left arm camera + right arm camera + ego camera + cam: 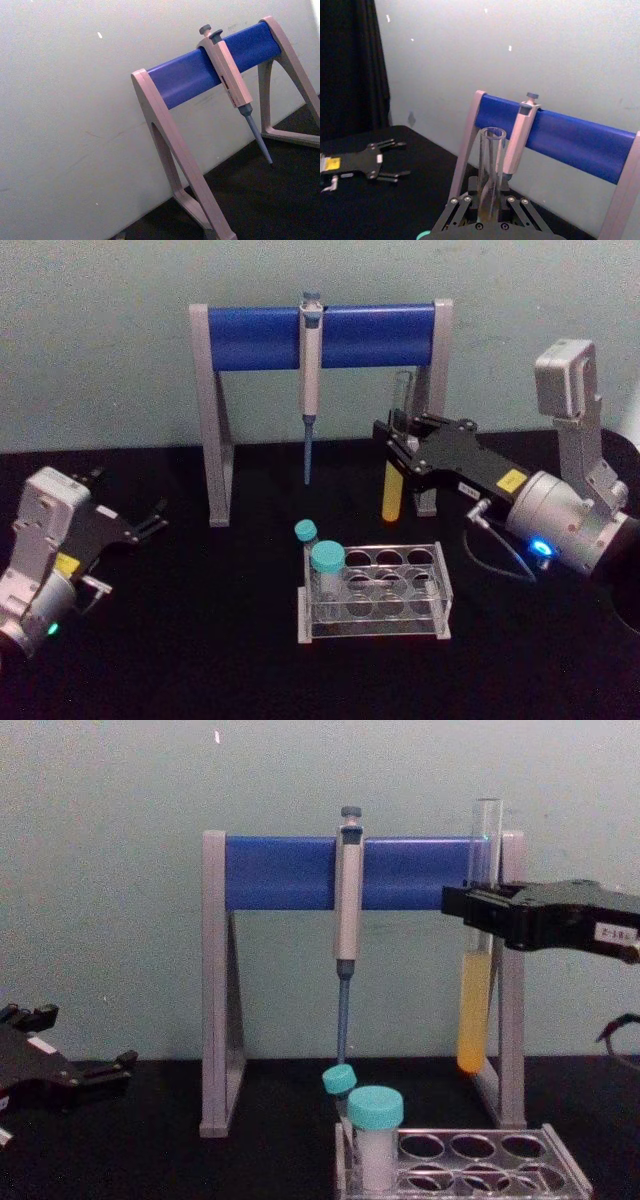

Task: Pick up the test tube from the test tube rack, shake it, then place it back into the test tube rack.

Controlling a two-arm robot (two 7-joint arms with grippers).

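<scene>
My right gripper (398, 445) is shut on the test tube (393, 490), a tall clear tube with yellow-orange liquid in its lower part. It holds the tube upright in the air, above and behind the rack's right end. From the chest, the test tube (476, 1000) hangs well above the test tube rack (520, 1175), gripped at mid-height by the right gripper (478, 912). The right wrist view shows the tube's open mouth (492, 134) rising between the fingers. The clear test tube rack (440, 585) sits on the black table. My left gripper (152, 520) rests open at the far left.
Two teal-capped tubes (327, 570) stand in the rack's left end. Behind it rises a grey stand with a blue crossbar (255, 337), with a pipette (309, 380) hanging from it. The stand's right leg is close behind the held tube. The table is black.
</scene>
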